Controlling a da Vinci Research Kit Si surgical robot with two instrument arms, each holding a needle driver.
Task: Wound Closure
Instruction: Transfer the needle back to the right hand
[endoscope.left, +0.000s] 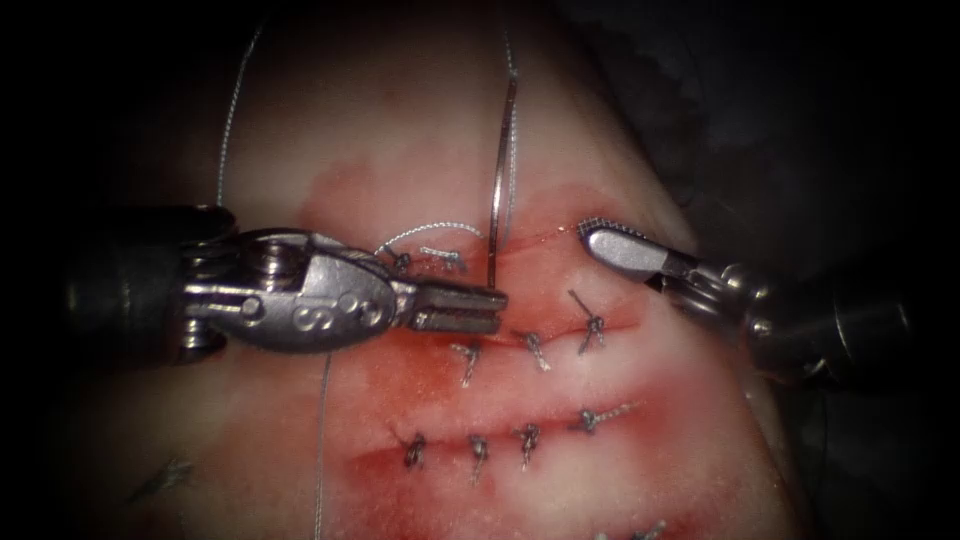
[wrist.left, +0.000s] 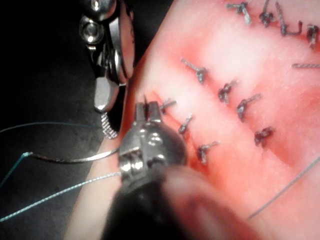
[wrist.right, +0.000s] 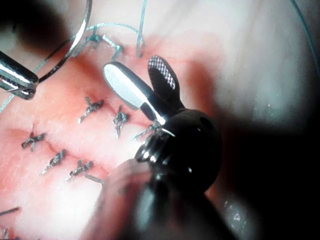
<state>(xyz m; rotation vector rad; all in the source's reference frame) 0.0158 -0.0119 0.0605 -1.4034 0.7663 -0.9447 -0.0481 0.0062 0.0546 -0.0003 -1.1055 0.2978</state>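
My left tool (endoscope.left: 498, 308) reaches in from the left, shut on the curved needle (endoscope.left: 498, 180) near its pointed end, over the upper cut (endoscope.left: 545, 335). The needle's body arches up and away from the tissue (endoscope.left: 400, 130), with its thread (endoscope.left: 229, 110) leaving the far end. In the left wrist view the needle (wrist.left: 70, 160) stretches out sideways from the jaws (wrist.left: 147, 107). My right tool (endoscope.left: 592, 235) hovers to the right of the needle, above the cut's right end. It is open (wrist.right: 132, 70) and holds nothing.
Several knotted stitches (endoscope.left: 590, 330) cross the upper cut and several more (endoscope.left: 525, 440) cross the lower cut (endoscope.left: 500, 440). Red fluid (endoscope.left: 400, 385) stains the tissue around both. A strand of thread (endoscope.left: 320, 450) runs down the left side, and a small loop (endoscope.left: 430, 228) lies by the leftmost upper knot.
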